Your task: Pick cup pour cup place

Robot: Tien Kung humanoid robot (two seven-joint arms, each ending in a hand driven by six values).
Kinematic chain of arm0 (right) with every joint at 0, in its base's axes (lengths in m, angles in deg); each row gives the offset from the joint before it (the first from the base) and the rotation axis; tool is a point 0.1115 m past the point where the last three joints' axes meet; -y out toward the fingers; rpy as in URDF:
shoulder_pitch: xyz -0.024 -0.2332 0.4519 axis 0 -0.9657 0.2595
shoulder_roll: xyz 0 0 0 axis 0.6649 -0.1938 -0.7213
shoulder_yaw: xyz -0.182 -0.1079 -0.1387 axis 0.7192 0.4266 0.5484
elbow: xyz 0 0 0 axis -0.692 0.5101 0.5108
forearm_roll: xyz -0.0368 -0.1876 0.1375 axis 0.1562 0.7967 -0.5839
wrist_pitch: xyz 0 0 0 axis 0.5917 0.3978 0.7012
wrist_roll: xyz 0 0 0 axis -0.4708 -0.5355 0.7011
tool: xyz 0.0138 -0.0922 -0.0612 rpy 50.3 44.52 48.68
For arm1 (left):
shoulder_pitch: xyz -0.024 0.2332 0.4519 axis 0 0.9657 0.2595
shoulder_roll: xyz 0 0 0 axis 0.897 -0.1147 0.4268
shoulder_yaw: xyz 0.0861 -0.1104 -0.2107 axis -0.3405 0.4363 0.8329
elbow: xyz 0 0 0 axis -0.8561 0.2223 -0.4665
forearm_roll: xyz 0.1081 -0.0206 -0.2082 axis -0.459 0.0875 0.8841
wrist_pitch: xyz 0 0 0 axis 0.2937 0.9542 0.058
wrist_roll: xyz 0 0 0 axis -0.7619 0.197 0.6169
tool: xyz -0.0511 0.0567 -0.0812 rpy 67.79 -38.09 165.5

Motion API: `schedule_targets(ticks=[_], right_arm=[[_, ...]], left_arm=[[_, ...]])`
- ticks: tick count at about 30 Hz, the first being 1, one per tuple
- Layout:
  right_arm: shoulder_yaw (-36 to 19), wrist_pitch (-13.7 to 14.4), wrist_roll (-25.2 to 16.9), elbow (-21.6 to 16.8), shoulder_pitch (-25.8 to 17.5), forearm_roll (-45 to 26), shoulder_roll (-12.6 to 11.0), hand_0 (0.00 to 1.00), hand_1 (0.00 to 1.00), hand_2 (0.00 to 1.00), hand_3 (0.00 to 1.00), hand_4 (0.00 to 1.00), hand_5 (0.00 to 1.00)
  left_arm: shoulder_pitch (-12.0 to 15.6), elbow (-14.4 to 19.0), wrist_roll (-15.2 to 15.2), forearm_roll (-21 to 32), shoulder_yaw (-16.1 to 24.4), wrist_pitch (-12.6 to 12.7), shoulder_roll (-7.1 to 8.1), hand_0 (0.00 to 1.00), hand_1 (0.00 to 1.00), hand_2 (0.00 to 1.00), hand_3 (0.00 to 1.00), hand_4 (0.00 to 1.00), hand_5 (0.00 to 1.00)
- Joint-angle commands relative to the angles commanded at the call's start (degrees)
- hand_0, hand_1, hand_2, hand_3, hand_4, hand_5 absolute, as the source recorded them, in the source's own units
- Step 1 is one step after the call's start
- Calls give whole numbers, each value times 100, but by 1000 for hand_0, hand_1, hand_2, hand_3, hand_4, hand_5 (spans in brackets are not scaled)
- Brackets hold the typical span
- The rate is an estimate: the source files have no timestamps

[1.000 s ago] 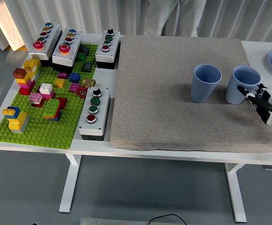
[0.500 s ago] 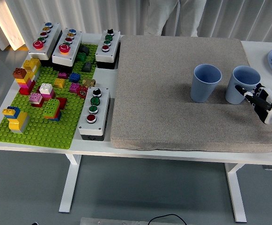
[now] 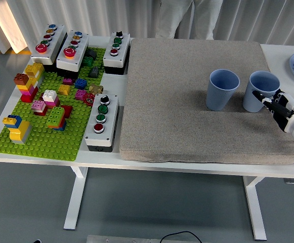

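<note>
Two blue cups upright on a grey mat (image 3: 187, 96) covering the white worktop (image 3: 0, 139): left cup (image 3: 222, 89) standing free, right cup (image 3: 261, 91) just beside it. Right robot hand (image 3: 280, 107) at the right cup's near side, fingers (image 3: 266, 100) touching its wall, not clearly closed around it; grip impossible to tell. Far left: green brick baseplate (image 3: 50, 136) and button boxes (image 3: 101, 121).
</note>
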Motion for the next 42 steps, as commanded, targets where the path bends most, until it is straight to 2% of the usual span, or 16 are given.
schedule_targets(ticks=[13,14,19,20,25,26,42], right_arm=[[17,37,-13,17,17,-42,21,977,954,998,937,852,552],[14,48,-21,11,17,-46,18,965,933,976,900,849,539],[20,88,-45,-7,18,-70,12,965,933,976,900,849,539],[24,92,-53,-10,18,-84,14,920,873,902,844,812,444],[46,79,-50,-17,16,-34,23,920,873,902,844,812,444],[43,90,-55,-15,19,-21,24,901,851,877,839,739,229],[-2,133,-80,-11,12,-59,25,900,856,876,856,744,247]], left_arm=[[12,0,0,-29,16,1,7,739,775,836,660,534,937],[11,0,0,-30,19,2,7,739,775,836,660,534,937],[7,0,0,-33,28,4,7,739,775,836,660,534,937],[7,0,-1,-32,26,4,7,739,775,836,660,535,936],[7,0,-1,-44,39,5,8,739,775,836,660,535,936],[4,0,-2,-37,37,8,7,739,776,836,660,535,936],[-2,0,-3,-40,49,9,4,739,776,836,660,534,937]])
